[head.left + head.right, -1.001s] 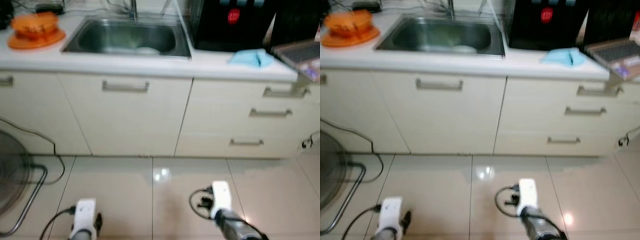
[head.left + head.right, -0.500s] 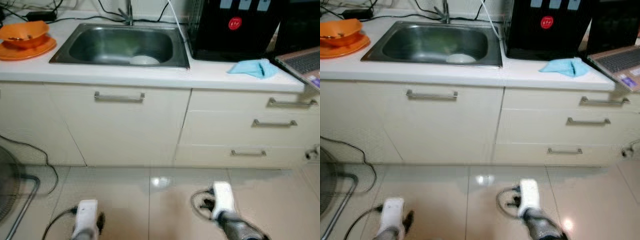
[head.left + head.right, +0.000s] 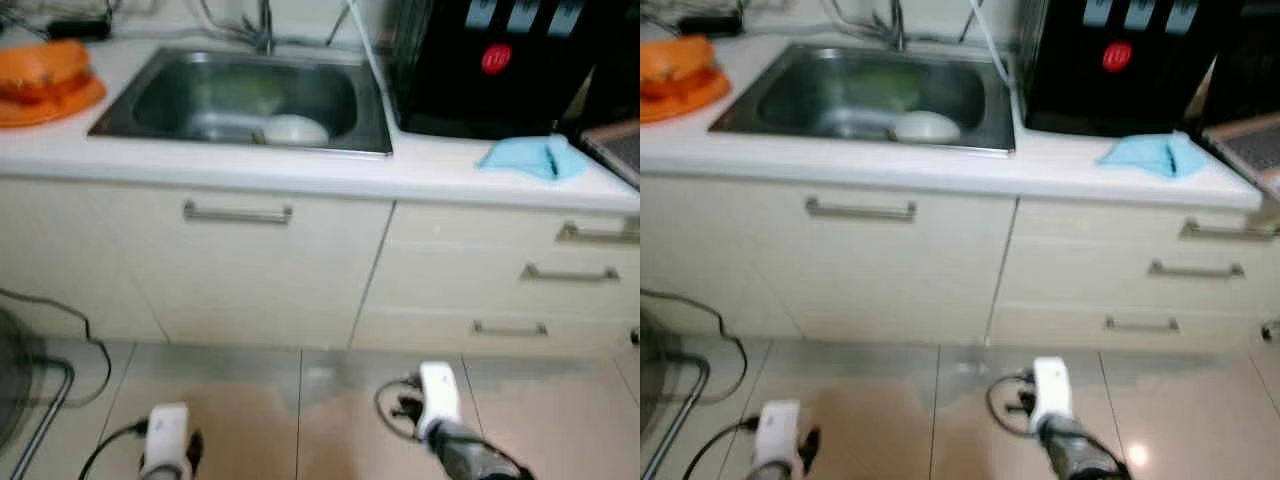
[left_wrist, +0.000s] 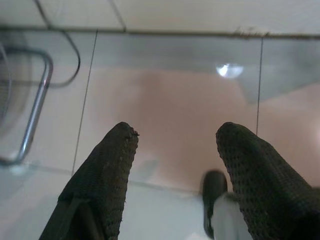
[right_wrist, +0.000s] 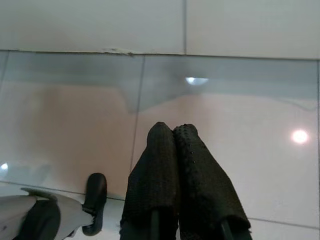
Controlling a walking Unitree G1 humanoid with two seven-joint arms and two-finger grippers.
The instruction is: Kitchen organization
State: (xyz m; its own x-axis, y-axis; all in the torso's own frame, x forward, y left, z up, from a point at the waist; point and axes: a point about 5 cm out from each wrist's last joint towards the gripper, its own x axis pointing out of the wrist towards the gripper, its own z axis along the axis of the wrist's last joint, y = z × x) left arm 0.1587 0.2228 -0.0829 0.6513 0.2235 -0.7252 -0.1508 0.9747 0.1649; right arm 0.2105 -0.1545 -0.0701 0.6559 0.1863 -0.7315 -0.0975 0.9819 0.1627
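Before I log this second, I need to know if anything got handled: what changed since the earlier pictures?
Only the view shifted: the robot has come closer, so the sink and counter look bigger. Nothing was grasped or released. The left pincer stays open and the right pincer shut, both low over the floor. The orange dishes, white bowl and blue cloth stay put.

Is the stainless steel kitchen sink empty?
No. A white bowl-like dish lies in the stainless steel sink; water cannot be told.

A home kitchen: steel sink (image 3: 150, 100) set in a white counter (image 3: 300, 170) over cream cabinets (image 3: 250, 270) and drawers (image 3: 500, 280).
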